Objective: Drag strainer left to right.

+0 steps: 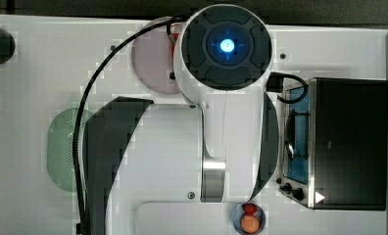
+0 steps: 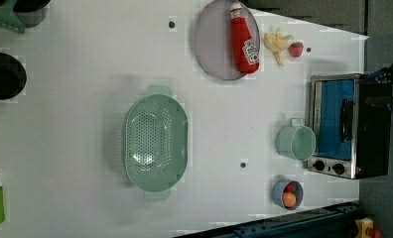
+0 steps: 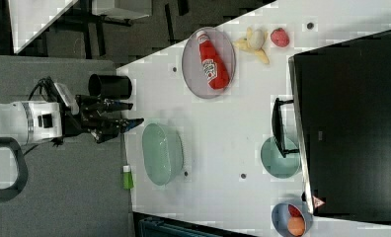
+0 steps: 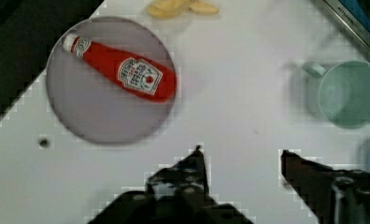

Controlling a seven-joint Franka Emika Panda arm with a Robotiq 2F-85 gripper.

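While the strainer [image 2: 156, 142] lies hollow side up on the white table [image 2: 85, 99], nothing touches it; in the left view it sits near the middle of the table, its small handles pointing toward the left view's top and bottom. In the right view the strainer [image 3: 162, 153] rests close to the table edge nearest the arm. The gripper [image 3: 127, 114] hangs just beyond that edge in the right view, off the strainer, its dark fingers spread apart and holding nothing. The wrist view shows the two fingertips [image 4: 197, 156] with a wide gap between them over bare table.

Toward the left view's top lies a grey-lilac plate [image 2: 212, 44] with a ketchup bottle [image 2: 244, 39] lying on it. Beside the plate are a peeled banana [image 2: 276, 42] and a strawberry [image 2: 296, 49]. A mint-green mug [image 2: 296, 142] stands just in front of the toaster oven [image 2: 346, 124], at the left view's right. Near the oven, a small blue bowl [image 2: 287, 193] holds red and orange pieces.
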